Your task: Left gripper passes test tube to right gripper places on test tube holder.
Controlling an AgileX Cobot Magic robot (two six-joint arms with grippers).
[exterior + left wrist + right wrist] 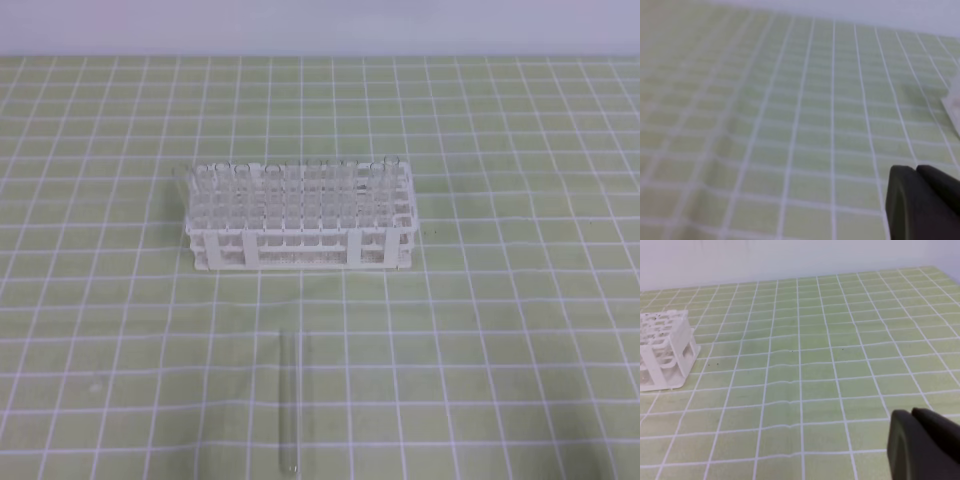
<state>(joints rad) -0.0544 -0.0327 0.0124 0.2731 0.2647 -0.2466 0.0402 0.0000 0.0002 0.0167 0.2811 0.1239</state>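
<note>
Clear glass, the test tube point(288, 403) lies flat on the green, white-gridded bench point(520, 330), its long axis running from the near edge toward the test tube holder point(298, 216), rounded end nearest the camera in the high view. It sits just in front of the white holder, apart from it. Neither gripper appears in the high view, so the tube's place relative to them cannot be told; neither wrist view shows the tube. The left gripper point(916, 172) has its jaws pressed together, holding nothing, above bare cloth. The right gripper point(912, 415) is likewise closed and empty, with the holder far off to its left.
</note>
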